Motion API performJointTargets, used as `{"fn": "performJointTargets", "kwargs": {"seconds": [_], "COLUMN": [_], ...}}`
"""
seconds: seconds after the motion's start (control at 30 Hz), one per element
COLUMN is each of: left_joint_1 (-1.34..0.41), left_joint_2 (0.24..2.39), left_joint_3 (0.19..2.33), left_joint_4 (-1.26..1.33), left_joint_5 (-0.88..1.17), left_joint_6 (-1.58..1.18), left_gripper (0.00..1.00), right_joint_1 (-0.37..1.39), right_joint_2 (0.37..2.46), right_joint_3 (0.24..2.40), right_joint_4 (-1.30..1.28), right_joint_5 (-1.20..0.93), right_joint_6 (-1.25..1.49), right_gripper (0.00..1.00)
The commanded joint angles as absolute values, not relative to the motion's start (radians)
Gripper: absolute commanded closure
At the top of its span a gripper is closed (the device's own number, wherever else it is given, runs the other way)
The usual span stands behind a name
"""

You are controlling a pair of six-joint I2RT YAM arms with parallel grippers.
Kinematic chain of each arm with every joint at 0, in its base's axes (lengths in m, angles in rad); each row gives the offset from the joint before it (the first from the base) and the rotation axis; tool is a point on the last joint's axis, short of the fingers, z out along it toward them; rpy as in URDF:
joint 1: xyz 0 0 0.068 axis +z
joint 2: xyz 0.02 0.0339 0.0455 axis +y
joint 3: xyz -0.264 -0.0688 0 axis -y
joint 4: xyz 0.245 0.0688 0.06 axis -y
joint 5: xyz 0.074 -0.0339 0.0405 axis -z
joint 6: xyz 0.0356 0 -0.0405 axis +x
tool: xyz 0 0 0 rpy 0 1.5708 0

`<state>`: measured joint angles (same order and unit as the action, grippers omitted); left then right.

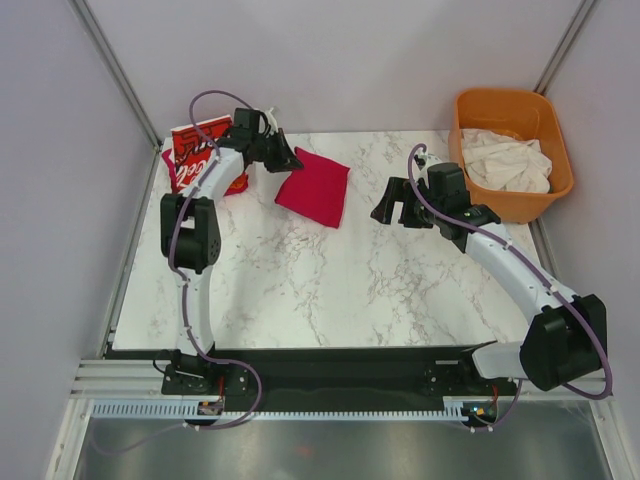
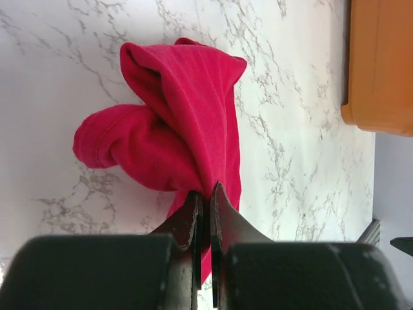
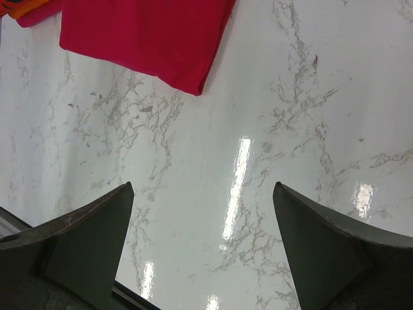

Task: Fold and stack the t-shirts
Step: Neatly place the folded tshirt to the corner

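Crimson t-shirt [image 1: 313, 187], folded, is pinched by the left pincer [image 2: 205, 192], just beside the Coca-Cola t-shirt [image 1: 190, 146]. Stacking is judged in hand: a lift onto that shirt is called for. The right pincer [image 3: 201, 194] is held wide, empty.

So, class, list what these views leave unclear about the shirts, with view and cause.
- Top view: the left arm covers much of the printed red shirt; fold unreadable.
- Top view: off-white cloth lies crumpled in the orange tub; the shirt count is unclear.
- Left wrist: the left gripper hides the pinched edge of the crimson shirt.
- Right wrist: the top edge crops that shirt.
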<state>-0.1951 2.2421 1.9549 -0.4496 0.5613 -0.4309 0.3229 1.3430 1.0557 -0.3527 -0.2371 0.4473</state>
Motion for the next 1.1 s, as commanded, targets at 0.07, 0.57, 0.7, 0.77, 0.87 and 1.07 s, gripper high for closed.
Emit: {"fn": "performJointTargets", "kwargs": {"seconds": [0.07, 0.57, 0.7, 0.77, 0.87, 1.07], "left_joint_1": [-0.163, -0.028, 0.054, 0.102, 0.161, 0.262], "left_joint_2": [2.192, 2.287, 2.275, 2.251, 2.227, 2.210], "left_joint_3": [2.072, 2.394, 2.414, 2.408, 2.407, 2.366], "left_joint_4": [-0.546, -0.664, -0.669, -0.670, -0.670, -0.670], "left_joint_5": [0.532, 0.563, 0.603, 0.623, 0.644, 0.638], "left_joint_6": [-0.362, -0.362, -0.393, -0.406, -0.413, -0.374], "left_gripper": [0.98, 0.98, 0.98, 0.98, 0.98, 0.98], "right_joint_1": [0.321, 0.322, 0.321, 0.324, 0.322, 0.322], "right_joint_2": [1.313, 1.312, 1.310, 1.316, 1.328, 1.341], "right_joint_3": [1.049, 1.039, 1.035, 1.032, 1.032, 1.034], "right_joint_4": [-0.319, -0.304, -0.301, -0.296, -0.293, -0.284], "right_joint_5": [-0.256, -0.268, -0.268, -0.270, -0.281, -0.298], "right_joint_6": [0.434, 0.439, 0.439, 0.440, 0.443, 0.449], "right_gripper": [0.02, 0.02, 0.02, 0.02, 0.02, 0.02]}}
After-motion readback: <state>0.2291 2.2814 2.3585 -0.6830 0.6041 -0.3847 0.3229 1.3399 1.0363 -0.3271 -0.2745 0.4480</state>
